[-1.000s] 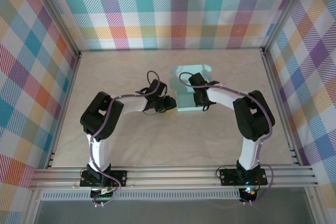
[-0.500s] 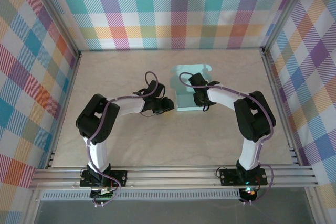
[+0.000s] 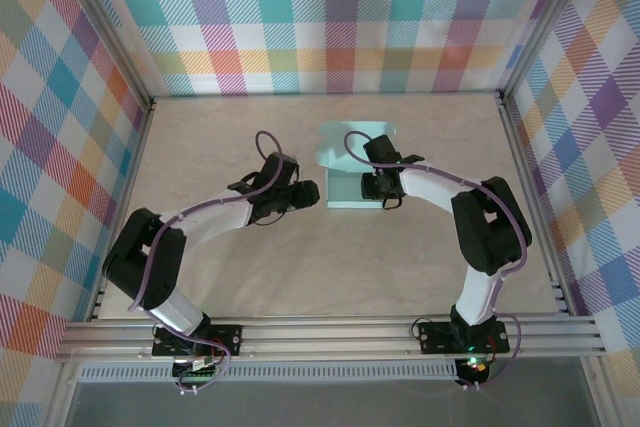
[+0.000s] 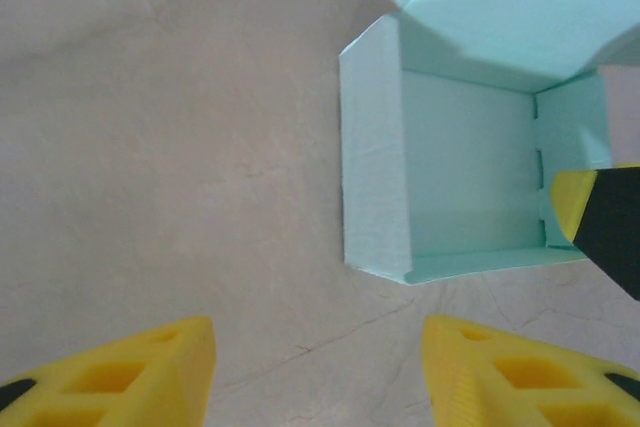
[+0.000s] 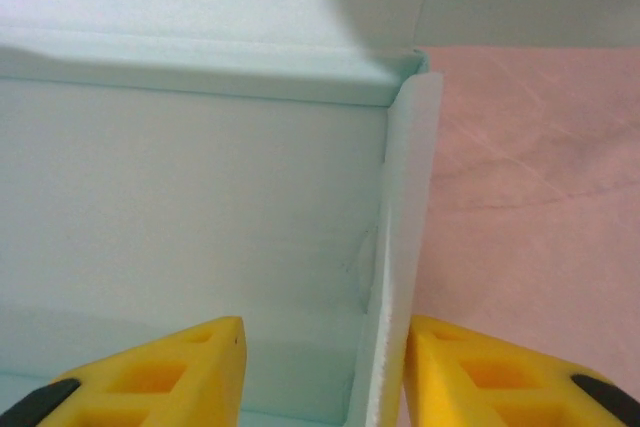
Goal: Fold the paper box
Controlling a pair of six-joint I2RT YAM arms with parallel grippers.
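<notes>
my right claw (image 5: pixel 322 347) part-open astride box (image 3: pixel 345 193) wall (image 5: pixel 400 227), not pinching | my left claw (image 4: pixel 318 367) open, empty, beside box | I should press wall square, left bracing opposite side

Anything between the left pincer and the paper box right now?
Nothing visible. Bare table lies between the open left pincer and the paper box; the right pincer straddles its far side wall, off that path.

Bare table (image 3: pixel 250 277) lies open around the paper box (image 4: pixel 470 157), whose upright walls bar the way.
</notes>
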